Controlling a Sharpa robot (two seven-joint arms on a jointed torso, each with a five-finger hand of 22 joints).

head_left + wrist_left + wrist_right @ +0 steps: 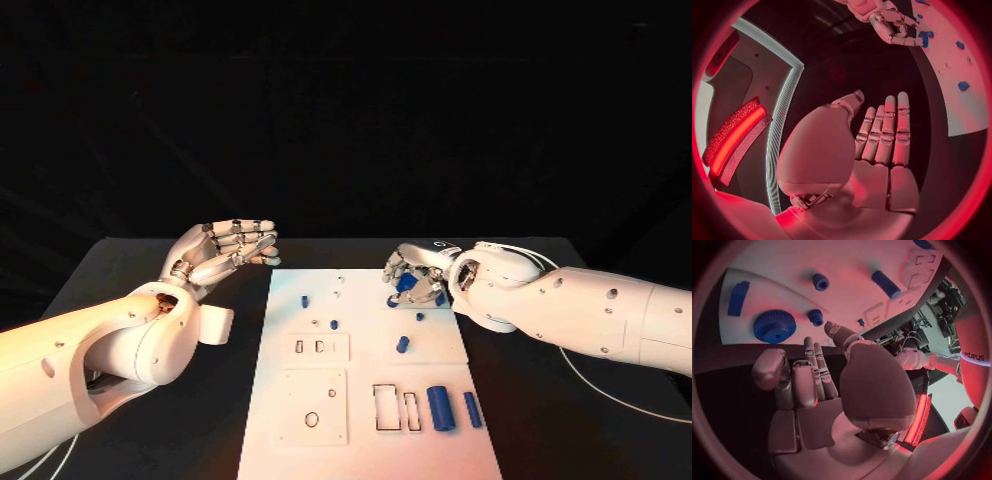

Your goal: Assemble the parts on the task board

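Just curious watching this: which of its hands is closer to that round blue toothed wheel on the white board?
The right hand. It hovers over the gear at the task board's far right edge; the left hand hangs off the board's far left corner.

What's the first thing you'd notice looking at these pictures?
Two silver robot hands over a black table: the left hand is raised with nothing in it, beside a white board. The right hand reaches over the board's far right corner, above small blue pieces, including a blue gear.

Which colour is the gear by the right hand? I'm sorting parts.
Blue. The gear shows best in the right wrist view, lying on the white board.
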